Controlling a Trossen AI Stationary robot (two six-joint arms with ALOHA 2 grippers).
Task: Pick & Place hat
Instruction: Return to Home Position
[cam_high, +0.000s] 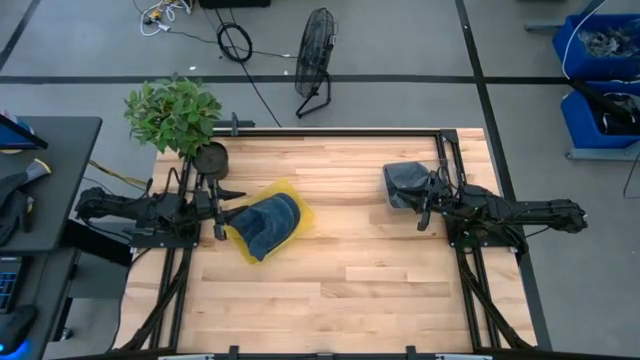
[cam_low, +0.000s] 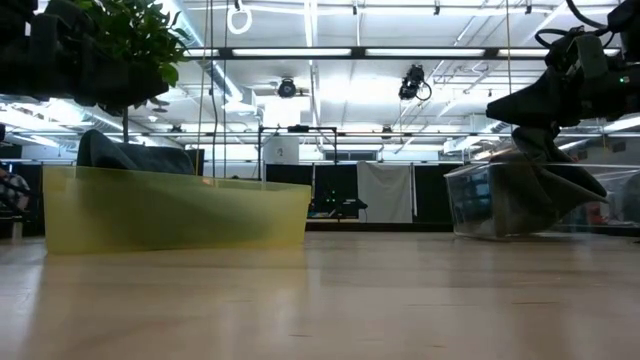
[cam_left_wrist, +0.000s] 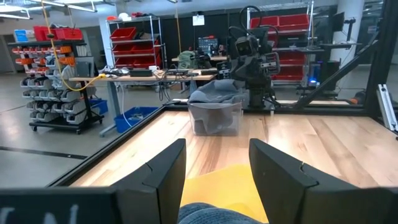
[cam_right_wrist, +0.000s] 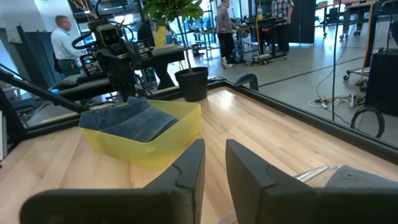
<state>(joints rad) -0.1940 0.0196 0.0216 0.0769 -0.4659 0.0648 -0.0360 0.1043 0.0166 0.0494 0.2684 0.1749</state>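
Note:
A blue denim hat (cam_high: 270, 222) (cam_right_wrist: 127, 121) lies in a yellow bin (cam_high: 300, 213) (cam_low: 175, 210) on the table's left half. My left gripper (cam_high: 222, 218) (cam_left_wrist: 217, 155) hovers open at the bin's left end, one finger on either side above the hat's edge (cam_left_wrist: 211, 214). A dark grey hat (cam_high: 408, 182) (cam_left_wrist: 214, 93) is heaped in a clear bin (cam_low: 480, 200) (cam_left_wrist: 214, 121) on the right half, bulging over its rim. My right gripper (cam_high: 422, 215) (cam_right_wrist: 214, 155) is beside that bin, pointing toward the yellow bin, its fingers a narrow gap apart with nothing between them.
A potted plant (cam_high: 175, 115) (cam_right_wrist: 191, 84) stands at the table's far left corner, close behind the yellow bin. Bare wood (cam_high: 350, 270) stretches between and in front of the two bins. A black frame rail (cam_high: 340, 130) borders the far edge. People stand in the room beyond.

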